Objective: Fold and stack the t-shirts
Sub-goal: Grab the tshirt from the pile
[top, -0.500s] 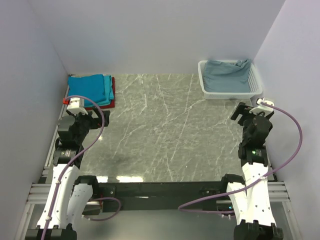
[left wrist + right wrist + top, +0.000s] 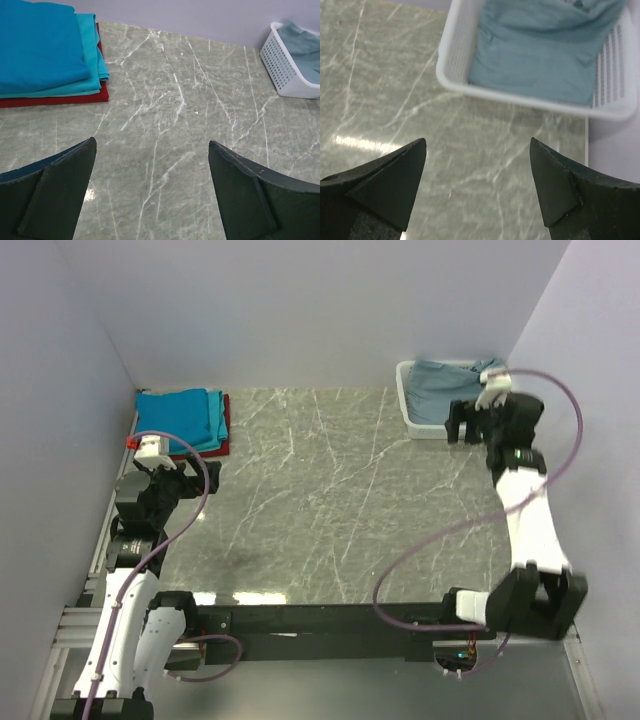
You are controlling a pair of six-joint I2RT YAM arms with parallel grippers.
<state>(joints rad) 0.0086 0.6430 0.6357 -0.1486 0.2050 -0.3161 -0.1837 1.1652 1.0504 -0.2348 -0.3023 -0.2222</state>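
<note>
A crumpled grey-blue t-shirt (image 2: 445, 388) (image 2: 545, 55) lies in the white mesh basket (image 2: 414, 423) at the back right. My right gripper (image 2: 463, 426) (image 2: 478, 140) hovers open just in front of the basket's near rim, over bare table, nothing between its fingers. At the back left lies a folded stack: a bright blue t-shirt (image 2: 35, 47) on a teal one (image 2: 93, 55) on a red one (image 2: 60, 98), also in the top view as the stack (image 2: 182, 420). My left gripper (image 2: 178, 476) (image 2: 151, 142) is open and empty, just short of the stack.
The grey marble table (image 2: 330, 500) stretches between the stack and the basket (image 2: 285, 75). Lilac walls close in the back and both sides. A purple cable loops from the right wrist down to the arm's base.
The right arm has swung from the near right up and forward to the basket's front rim. The left arm has not moved. Both grippers stay open.
</note>
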